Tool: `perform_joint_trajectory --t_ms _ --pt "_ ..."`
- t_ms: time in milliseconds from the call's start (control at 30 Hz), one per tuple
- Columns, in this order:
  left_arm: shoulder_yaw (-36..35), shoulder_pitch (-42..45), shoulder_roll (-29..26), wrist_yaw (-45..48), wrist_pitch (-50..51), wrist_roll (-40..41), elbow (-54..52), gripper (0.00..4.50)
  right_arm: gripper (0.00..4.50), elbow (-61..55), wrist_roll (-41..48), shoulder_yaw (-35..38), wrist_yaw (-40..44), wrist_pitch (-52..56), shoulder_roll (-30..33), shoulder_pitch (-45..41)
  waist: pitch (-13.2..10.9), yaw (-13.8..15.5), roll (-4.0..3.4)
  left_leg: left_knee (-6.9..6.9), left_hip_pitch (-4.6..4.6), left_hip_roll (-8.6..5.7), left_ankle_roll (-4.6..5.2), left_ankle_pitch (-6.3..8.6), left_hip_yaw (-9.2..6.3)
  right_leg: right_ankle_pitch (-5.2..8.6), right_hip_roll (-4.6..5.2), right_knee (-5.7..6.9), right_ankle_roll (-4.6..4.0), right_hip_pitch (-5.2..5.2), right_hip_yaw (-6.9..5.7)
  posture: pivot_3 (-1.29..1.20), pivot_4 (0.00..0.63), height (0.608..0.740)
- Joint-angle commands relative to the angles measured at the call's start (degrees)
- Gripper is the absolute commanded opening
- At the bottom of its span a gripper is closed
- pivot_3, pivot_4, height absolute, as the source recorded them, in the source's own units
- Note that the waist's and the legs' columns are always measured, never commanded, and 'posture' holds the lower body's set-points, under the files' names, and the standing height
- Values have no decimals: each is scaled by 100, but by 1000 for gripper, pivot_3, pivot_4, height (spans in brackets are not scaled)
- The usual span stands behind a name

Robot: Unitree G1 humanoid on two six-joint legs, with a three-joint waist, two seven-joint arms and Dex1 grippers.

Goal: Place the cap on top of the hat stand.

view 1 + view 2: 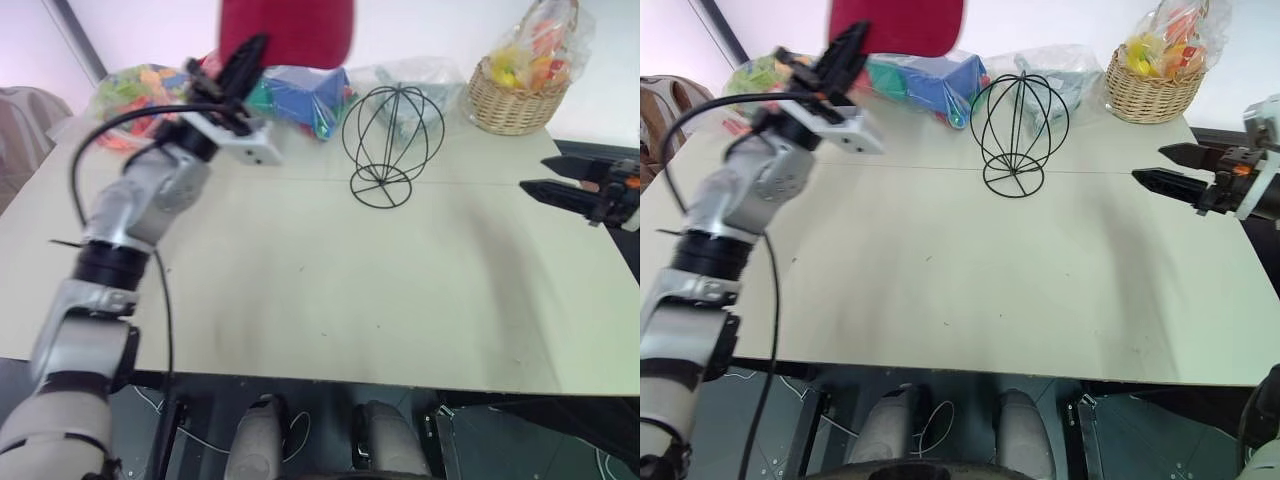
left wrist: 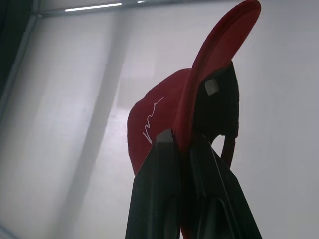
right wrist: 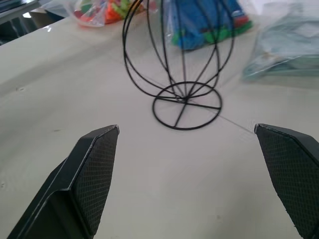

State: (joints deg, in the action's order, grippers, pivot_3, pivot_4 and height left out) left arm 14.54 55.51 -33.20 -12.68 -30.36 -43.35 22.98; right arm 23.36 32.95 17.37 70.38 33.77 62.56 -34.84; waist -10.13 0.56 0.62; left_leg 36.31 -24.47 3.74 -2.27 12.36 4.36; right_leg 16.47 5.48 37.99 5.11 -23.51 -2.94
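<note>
**Red cap lifted high, wire stand waiting below**

Nearest the camera, the left arm reaches up from the lower left, and its left gripper (image 1: 238, 62) is clamped shut on the dark red cap (image 1: 288, 30). In the left wrist view the 2 black fingers (image 2: 158, 169) pinch the cap where the brim meets the crown, white cursive stitching beside them, and the cap hangs in the air above the far side of the pale table (image 1: 330, 290). The black wire hat stand (image 1: 392, 145) sits upright on the table, to the right of the cap and lower, well apart from it.

At the right edge, the right gripper (image 1: 1162, 167) hovers over the table with its jaws wide and empty, pointing toward the stand.

Behind the stand lie a clear bag of blue items (image 1: 300, 100), a bag of bright-coloured items (image 1: 140, 95) and a wicker basket (image 1: 512, 100).

Likely risks: the grip is a thin pinch on soft fabric, so the cap could slip or twist on the way over. The stand looks light, so a brush from the cap or fingers could tip it or push it toward the bags. A cap released off-centre may slide off the globe.
</note>
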Motion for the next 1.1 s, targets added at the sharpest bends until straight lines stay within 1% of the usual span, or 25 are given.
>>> perform_joint_trajectory --t_ms 33,233,367,567,733,900,1100 --pt "242 329 402 -198 -22 -139 366 43 4500 4 17 291 81 -127 180 -68 0 -1 0 -1 2 0 -3 -2 2 0 0 0 1 0 1 0 150 740" --pt "733 508 1190 -519 41 -376 1155 43 4500 -193 62 361 113 -33 114 87 -1 17 1 1 2 0 -8 -5 2 0 -1 0 1 1 4 0 150 740" --pt "930 484 1415 -614 -19 -438 1385 43 4500 -192 62 349 145 -12 117 75 -2 15 2 2 1 0 -10 -6 2 1 -1 0 2 0 4 0 150 740" --pt "1042 475 1625 -553 -13 -410 1399 43 4500 72 -41 297 224 -135 126 -22 -2 22 3 3 1 0 -11 -7 1 1 -1 0 2 1 5 0 150 740" --pt "1296 237 1823 -312 177 -576 1046 43 4500 209 -103 273 270 -236 93 -47 -2 19 3 5 1 -1 -12 -7 2 1 0 0 2 3 5 0 150 740" --pt "1588 -261 1996 -107 686 -1033 149 43 4500 264 -120 269 290 -272 67 -45 -2 20 2 6 2 -1 -12 -7 2 1 -1 0 2 3 5 0 150 740" --pt "1804 -590 2070 -72 1319 -1517 -38 43 4500 219 -99 301 280 -250 32 31 -1 24 1 13 2 -1 -11 -7 0 1 -1 0 2 8 5 0 150 740"
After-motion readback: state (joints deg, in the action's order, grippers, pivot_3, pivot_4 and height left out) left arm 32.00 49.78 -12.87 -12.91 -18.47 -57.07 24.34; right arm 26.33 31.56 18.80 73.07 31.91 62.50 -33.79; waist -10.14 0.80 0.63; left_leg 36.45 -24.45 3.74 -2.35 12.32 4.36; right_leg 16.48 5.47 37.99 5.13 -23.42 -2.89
